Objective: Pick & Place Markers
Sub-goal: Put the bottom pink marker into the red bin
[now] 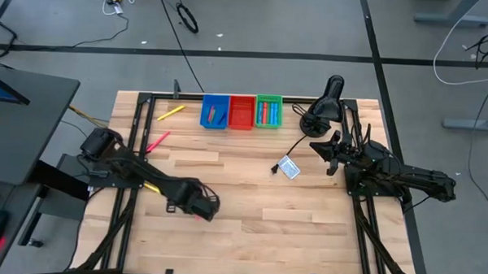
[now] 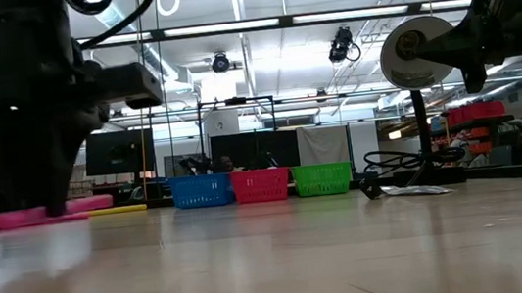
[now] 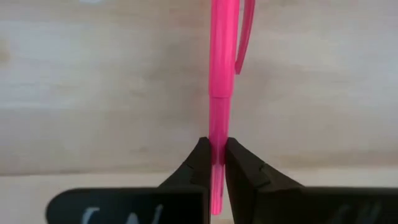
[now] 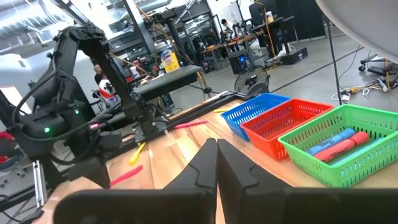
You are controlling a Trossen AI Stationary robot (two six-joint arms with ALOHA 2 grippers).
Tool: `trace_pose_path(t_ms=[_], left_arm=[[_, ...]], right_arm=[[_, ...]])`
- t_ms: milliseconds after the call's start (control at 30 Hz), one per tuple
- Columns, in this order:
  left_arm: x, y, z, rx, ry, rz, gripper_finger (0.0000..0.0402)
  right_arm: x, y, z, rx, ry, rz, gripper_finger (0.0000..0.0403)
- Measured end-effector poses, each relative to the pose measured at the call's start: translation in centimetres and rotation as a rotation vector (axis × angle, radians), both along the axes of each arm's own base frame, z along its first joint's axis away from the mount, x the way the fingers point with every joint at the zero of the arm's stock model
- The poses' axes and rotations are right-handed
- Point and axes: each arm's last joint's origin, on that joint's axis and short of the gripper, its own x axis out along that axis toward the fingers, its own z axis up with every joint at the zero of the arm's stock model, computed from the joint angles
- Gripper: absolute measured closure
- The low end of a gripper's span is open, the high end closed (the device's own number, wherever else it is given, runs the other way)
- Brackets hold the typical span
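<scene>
We see left gripper (image 3: pixel 217 155) fingers clenched on pink marker (image 3: pixel 222 68) lying flat on desk (image 1: pixel 306 229), long axis straight ahead; right gripper (image 4: pixel 217 163) shut, empty, well apart.

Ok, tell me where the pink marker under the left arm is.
The thin pink plastic marker lies on the wooden table, front-left in the high view, pinched in the left claw, well short of the bins.
</scene>
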Motion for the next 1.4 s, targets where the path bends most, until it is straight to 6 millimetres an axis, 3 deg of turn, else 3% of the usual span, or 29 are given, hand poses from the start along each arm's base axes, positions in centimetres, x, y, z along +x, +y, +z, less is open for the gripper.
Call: trace_pose_path(t_ms=[533, 967, 1400], left_arm=[[-0.6, 4.3, 4.9, -0.096, -0.076, -0.123, 0.0377], [-3.8, 8.2, 9.8, -0.081, -0.171, -0.145, 0.0378], [-7.2, 10.8, 11.1, -0.106, -0.049, -0.298, 0.0378]], right_arm=[[0.0, 0.0, 0.0, 0.0, 0.0, 0.0, 0.0392], [0.0, 0.0, 0.0, 0.0, 0.0, 0.001, 0.0392], [0.0, 0.0, 0.0, 0.0, 0.002, 0.0, 0.0392]])
